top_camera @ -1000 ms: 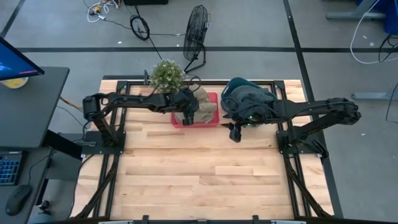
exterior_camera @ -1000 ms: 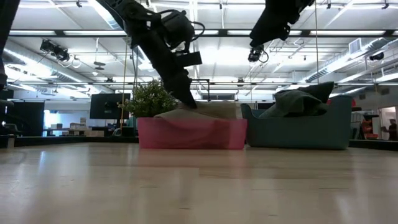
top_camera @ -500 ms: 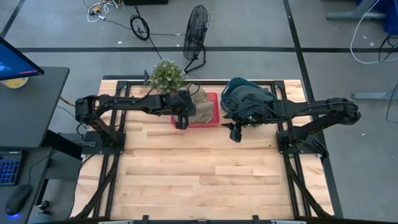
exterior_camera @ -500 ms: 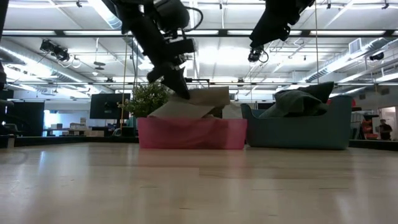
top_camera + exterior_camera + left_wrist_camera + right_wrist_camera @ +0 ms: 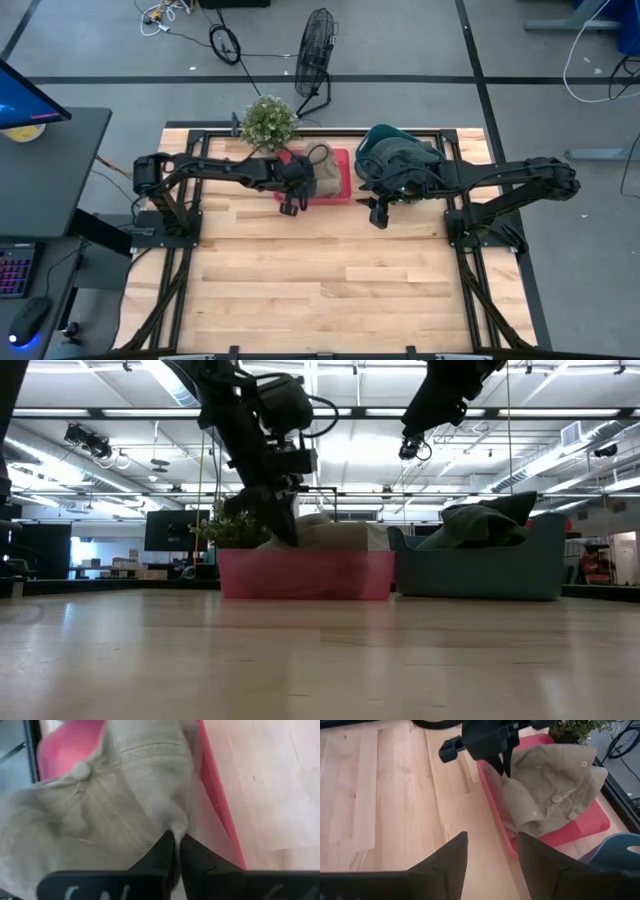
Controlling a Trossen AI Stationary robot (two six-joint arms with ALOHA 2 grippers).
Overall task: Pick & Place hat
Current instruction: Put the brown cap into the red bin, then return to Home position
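Several beige hats lie piled in a pink bin at the table's far middle. The top hat shows its crown button and stitched panels in the left wrist view. My left gripper is over the bin's near wall, shut on this hat. My right gripper hangs open above the table, in front of the blue bin, with nothing between its fingers. My left gripper pinches a fold of the hat's cloth between its two fingers, on the side of the hat nearest the bin's near wall. The fingers come from above, pointing down. The cloth rises in a small peak to them, and the remainder of the hat lies in the bin.
A blue bin heaped with dark green cloth stands right of the pink bin. A potted plant stands at the far edge, behind the pink bin. Bare wooden tabletop stretches toward the near edge.
My left gripper has moved from over the bin's middle toward the table's near edge. It has drawn part of the beige hat up above the rim, then come down again by the bin's near wall. The hat's pinched part has followed it.
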